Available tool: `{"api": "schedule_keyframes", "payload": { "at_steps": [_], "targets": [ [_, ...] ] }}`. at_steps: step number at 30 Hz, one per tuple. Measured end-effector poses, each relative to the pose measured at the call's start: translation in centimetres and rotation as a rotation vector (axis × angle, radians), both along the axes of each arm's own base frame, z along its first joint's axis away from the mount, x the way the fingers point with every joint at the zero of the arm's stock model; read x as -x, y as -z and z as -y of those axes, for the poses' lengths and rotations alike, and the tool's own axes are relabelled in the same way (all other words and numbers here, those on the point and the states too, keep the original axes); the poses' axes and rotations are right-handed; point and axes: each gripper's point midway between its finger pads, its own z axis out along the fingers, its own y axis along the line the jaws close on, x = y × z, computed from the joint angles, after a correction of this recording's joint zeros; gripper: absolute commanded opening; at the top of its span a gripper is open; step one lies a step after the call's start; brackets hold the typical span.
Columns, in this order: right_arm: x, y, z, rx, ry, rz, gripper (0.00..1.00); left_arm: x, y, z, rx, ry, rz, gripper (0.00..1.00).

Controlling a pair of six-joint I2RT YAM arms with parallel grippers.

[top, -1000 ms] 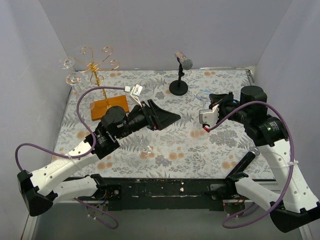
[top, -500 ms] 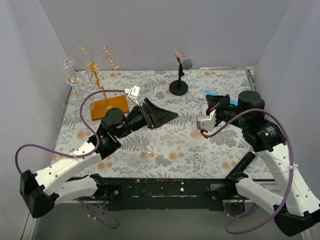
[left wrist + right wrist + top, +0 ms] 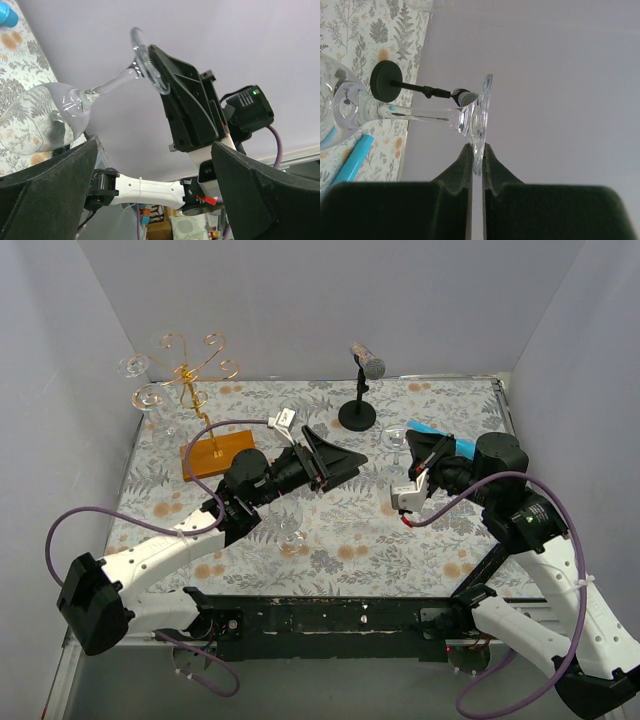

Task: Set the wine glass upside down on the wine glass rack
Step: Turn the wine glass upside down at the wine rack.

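Observation:
The wine glass point(image 3: 397, 437) hangs in the air, tipped on its side, with my right gripper point(image 3: 420, 452) shut on the rim of its foot. The right wrist view shows the foot point(image 3: 481, 117) pinched between the two fingers, with the stem and bowl point(image 3: 342, 105) reaching left. My left gripper point(image 3: 352, 462) stands wide open just left of the glass, empty. From the left wrist, the glass point(image 3: 50, 112) lies beyond the spread fingers point(image 3: 45, 195). The wine glass rack point(image 3: 190, 370), gold wire on a wooden base point(image 3: 218, 455), stands at the far left.
Two glasses point(image 3: 133, 365) hang on the rack's left arms. Another glass point(image 3: 285, 520) stands on the floral cloth under my left arm. A black microphone stand point(image 3: 358, 412) is at the back centre. A blue pen point(image 3: 430, 428) lies by the right gripper.
My left arm has reached forward and to the right, bringing its open gripper closer to the glass. The right gripper, still holding the glass, has drifted slightly left and nearer.

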Motion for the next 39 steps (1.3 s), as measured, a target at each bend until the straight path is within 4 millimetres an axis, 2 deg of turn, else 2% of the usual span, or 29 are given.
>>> {"api": "schedule_keyframes", "payload": {
  "at_steps": [5, 13, 19, 23, 27, 33, 37, 39],
  "targets": [
    [0.3, -0.3, -0.4, -0.004, -0.021, 0.059, 0.01, -0.9, 1.8, 1.4, 0.001, 0.023, -0.076, 0.98],
    [1.2, 1.4, -0.9, 0.031, -0.072, 0.138, 0.01, -0.8, 2.9, 2.6, 0.004, 0.085, -0.093, 0.98],
    [1.5, 0.9, -1.4, 0.013, -0.096, 0.197, 0.01, -0.7, 2.2, 2.6, 0.026, 0.090, -0.075, 0.80],
    [2.1, 1.4, -1.9, 0.020, -0.132, 0.238, 0.01, -0.8, 2.1, 2.9, 0.037, 0.102, -0.065, 0.72],
    [2.7, 2.1, -2.4, 0.032, -0.162, 0.268, 0.01, -1.3, 2.9, 3.5, 0.026, 0.107, -0.077, 0.61],
    [3.3, 2.5, -3.0, 0.041, -0.195, 0.306, 0.01, -1.4, 3.0, 3.7, 0.024, 0.108, -0.081, 0.35],
    [3.5, 2.4, -3.1, 0.043, -0.202, 0.333, 0.01, -1.5, 3.2, 3.7, 0.017, 0.108, -0.084, 0.23],
    [3.5, 2.3, -3.1, 0.042, -0.201, 0.342, 0.01, -1.4, 3.2, 3.7, 0.017, 0.110, -0.086, 0.13]
  ]
}}
